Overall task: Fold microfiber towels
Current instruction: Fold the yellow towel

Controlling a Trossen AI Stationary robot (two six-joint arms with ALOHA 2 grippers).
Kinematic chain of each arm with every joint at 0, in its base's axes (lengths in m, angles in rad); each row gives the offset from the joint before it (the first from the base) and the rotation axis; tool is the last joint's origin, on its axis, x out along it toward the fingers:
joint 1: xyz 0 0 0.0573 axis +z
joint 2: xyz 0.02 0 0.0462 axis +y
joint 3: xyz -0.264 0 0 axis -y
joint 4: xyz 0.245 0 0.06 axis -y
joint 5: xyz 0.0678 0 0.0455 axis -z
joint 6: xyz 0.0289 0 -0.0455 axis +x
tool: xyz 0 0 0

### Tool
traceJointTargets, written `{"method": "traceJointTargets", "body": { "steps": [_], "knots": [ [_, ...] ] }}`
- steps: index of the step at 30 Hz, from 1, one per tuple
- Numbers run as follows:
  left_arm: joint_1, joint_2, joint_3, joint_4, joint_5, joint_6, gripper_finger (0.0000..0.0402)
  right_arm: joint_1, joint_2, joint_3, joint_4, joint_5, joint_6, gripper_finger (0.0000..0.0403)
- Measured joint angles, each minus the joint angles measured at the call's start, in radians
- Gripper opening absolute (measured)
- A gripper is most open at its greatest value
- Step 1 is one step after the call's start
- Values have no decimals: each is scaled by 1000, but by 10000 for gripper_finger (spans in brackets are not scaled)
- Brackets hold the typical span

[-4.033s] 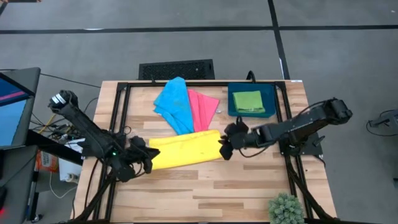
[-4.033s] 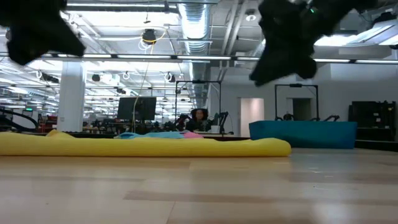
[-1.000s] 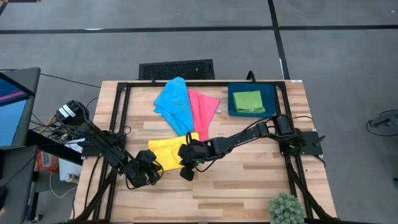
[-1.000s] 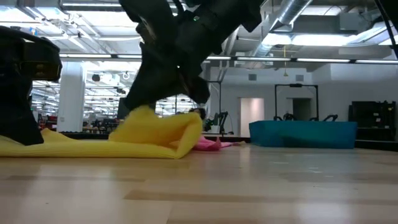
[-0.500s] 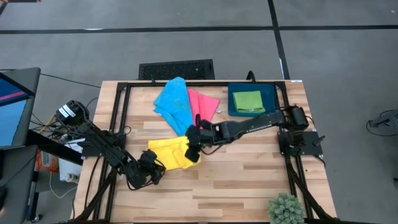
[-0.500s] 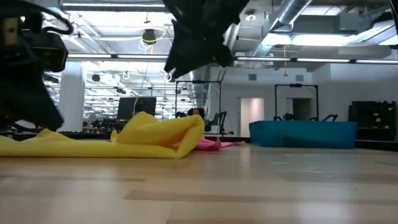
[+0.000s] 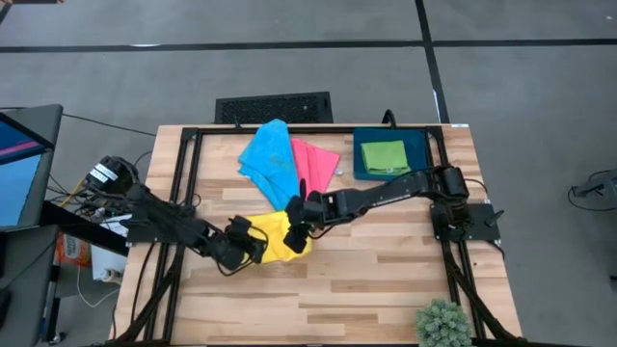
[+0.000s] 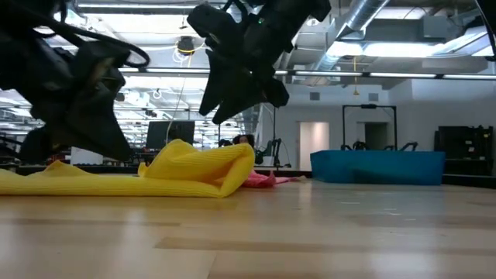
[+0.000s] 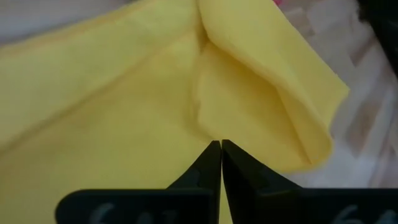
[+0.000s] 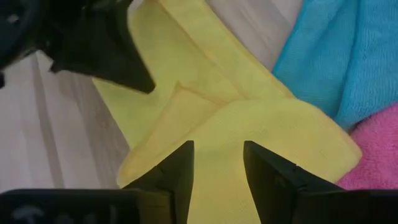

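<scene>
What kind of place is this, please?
Probably a robotics lab in a large open industrial hall: exposed ceiling ducts and a monitor show behind a wooden table with two mounted robot arms, and a similar rig stands farther back.

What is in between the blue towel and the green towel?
The pink towel lies between the blue towel and the green towel, tucked partly under the blue one. The high view shows it.
</scene>
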Motion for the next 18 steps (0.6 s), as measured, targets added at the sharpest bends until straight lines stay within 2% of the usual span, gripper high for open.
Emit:
{"method": "traceJointTargets", "body": {
  "steps": [4, 11, 18],
  "knots": [
    [57, 0, 0, 1, 20, 38, 2, -5, 0, 0, 0, 4, 0, 160],
    [141, 0, 0, 42, 134, 141, 2, 1, 0, 0, 1, 6, 0, 162],
    [187, 0, 0, 42, 175, 170, 2, -1, 0, 0, 0, 8, -2, 159]
  ]
}}
